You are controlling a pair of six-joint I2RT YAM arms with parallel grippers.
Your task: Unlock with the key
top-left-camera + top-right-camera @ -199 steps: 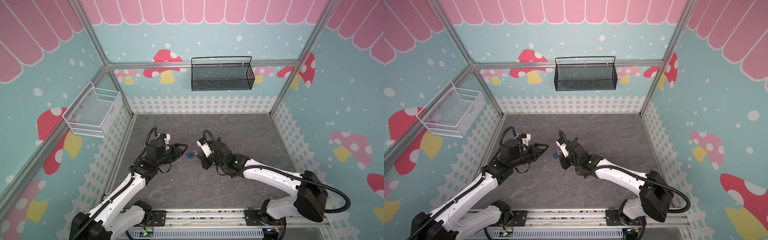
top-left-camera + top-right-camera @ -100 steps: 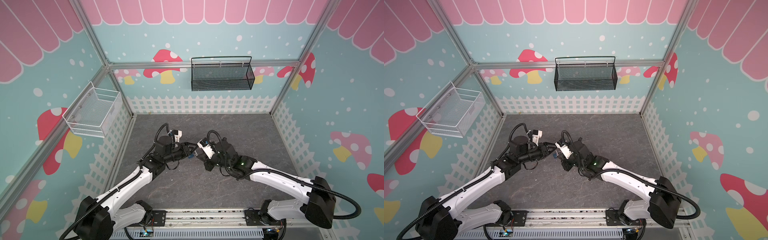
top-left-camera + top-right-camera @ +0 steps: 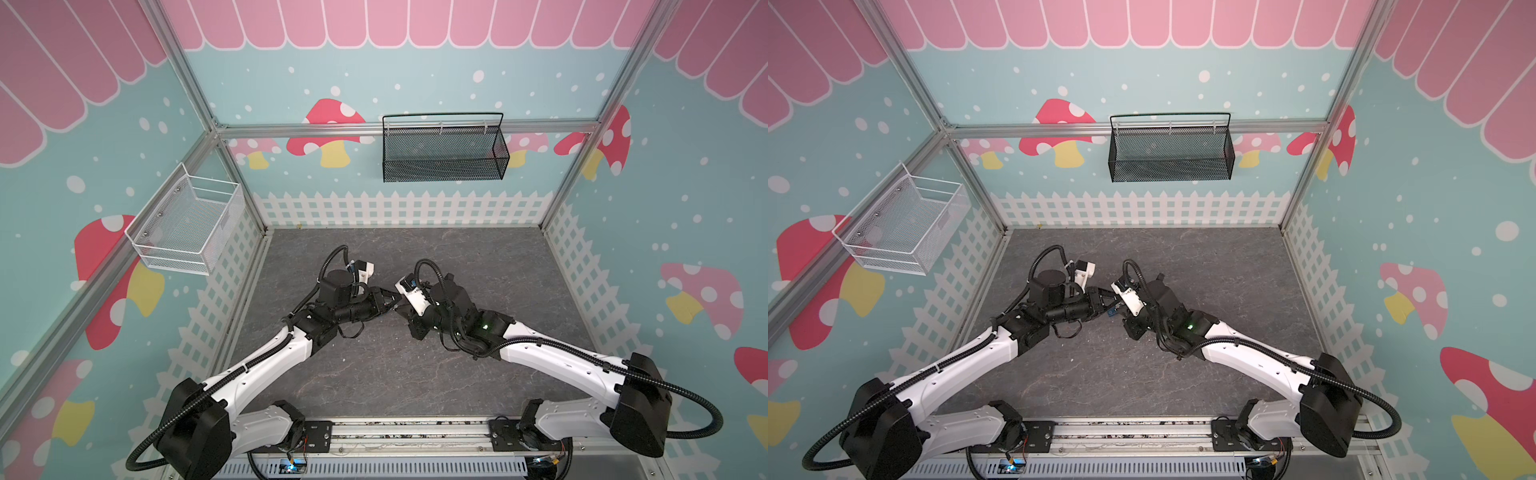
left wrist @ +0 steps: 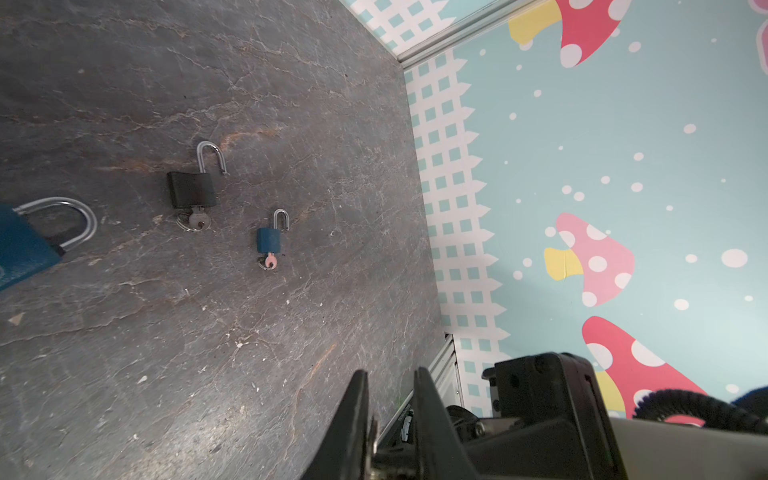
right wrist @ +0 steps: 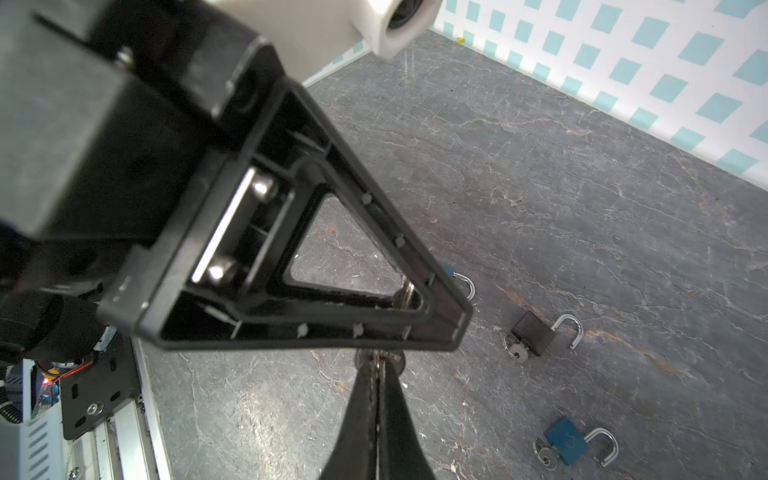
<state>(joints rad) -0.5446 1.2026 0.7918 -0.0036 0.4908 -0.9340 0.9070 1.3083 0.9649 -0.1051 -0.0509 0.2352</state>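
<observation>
Three padlocks lie on the grey desk (image 4: pixel 166 353). Large blue padlock (image 4: pixel 20 249): flat on the desk, with its shackle (image 4: pixel 70 212) seated in the body at both ends as far as the left wrist view shows. In a top view only a blue corner of it (image 3: pixel 1112 312) shows, beneath the meeting hands. Black padlock (image 4: pixel 192 190): shackle free at one end, with a key on a ring (image 4: pixel 198 218) in its base. Small blue padlock (image 4: pixel 268 240): shackle free at one end, with a pink key (image 4: pixel 270 262) in its base. It lies near the black padlock, on the side away from the large blue padlock. The key (image 5: pixel 379 356) for the task is pinched at the tips of the right hand (image 5: pixel 377 368), whose fingers are pressed together on it, well above the large blue padlock. In both top views the left hand (image 4: pixel 390 372) meets the right hand tip to tip over the middle of the desk. Its fingers stand narrow. A metal piece (image 4: pixel 374 432) shows between them in the left wrist view. Metal also shows through the open frame of one finger in the right wrist view. Whether the left hand clamps that piece cannot be told.
</observation>
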